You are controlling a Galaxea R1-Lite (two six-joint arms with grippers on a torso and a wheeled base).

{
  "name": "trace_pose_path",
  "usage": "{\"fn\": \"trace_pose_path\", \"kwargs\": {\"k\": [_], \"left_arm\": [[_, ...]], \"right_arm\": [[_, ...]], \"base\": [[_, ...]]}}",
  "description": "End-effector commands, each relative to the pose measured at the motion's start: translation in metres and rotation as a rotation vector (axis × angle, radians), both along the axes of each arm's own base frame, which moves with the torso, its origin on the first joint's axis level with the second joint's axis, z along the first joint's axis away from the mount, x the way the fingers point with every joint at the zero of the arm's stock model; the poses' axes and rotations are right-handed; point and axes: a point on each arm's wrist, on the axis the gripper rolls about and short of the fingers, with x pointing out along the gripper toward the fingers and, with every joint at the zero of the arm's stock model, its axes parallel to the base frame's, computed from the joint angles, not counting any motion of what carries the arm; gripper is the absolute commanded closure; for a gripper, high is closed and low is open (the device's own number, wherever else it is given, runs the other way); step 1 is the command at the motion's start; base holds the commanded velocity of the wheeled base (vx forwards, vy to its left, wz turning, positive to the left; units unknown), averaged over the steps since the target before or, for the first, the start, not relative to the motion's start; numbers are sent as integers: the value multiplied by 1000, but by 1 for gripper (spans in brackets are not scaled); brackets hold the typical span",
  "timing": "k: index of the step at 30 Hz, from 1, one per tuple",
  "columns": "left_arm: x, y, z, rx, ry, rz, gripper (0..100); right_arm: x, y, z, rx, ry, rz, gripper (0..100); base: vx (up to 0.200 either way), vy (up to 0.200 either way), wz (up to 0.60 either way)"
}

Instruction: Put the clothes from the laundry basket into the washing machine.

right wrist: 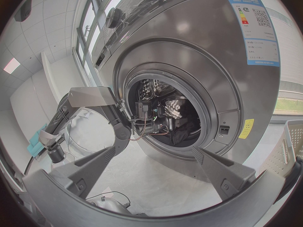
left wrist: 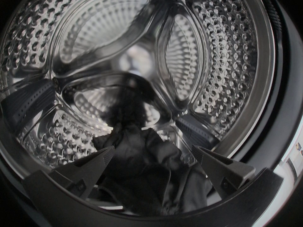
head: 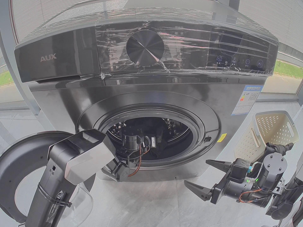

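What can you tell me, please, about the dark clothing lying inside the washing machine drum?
The dark clothing is black, soft-looking fabric, crumpled into a loose heap with folds; one garment or several, I cannot tell. It lies at the bottom of the perforated steel drum, near the front opening. The left gripper sits just before it, jaws open on either side, not clamping it.

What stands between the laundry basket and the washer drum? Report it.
The door is swung open, but the left arm sits in the drum opening, its left gripper open above dark clothes inside. Nothing else visible lies between the laundry basket and the opening.
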Motion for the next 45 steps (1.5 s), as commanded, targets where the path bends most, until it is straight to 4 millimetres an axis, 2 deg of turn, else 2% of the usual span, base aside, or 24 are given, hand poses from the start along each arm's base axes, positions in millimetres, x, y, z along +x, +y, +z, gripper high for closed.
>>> {"fn": "trace_pose_path", "kwargs": {"k": [1,13,14,20,27,35,45], "left_arm": [[-14,-1,-3,19,45,-39,0],[-12,-3,-20,44,84,-50,0],[-12,-3,-23,47,88,-50,100],[-12,-2,-29,56,99,-48,100],[-9,-4,-28,46,82,-48,100],[30,-7,26,-80,-135,56,100],[48,-4,29,-94,-202,110,100]], "right_arm": [[0,0,0,2,-2,2,0],[-1,0,2,7,-7,2,0],[-1,0,2,6,-8,2,0],[-1,-1,6,17,-23,2,0],[-1,0,6,19,-25,2,0],[-1,0,7,21,-27,4,0],[-1,0,6,22,-25,2,0]], "base": [[0,0,0],[0,0,0],[0,0,0],[0,0,0],[0,0,0],[0,0,0],[0,0,0]]}}
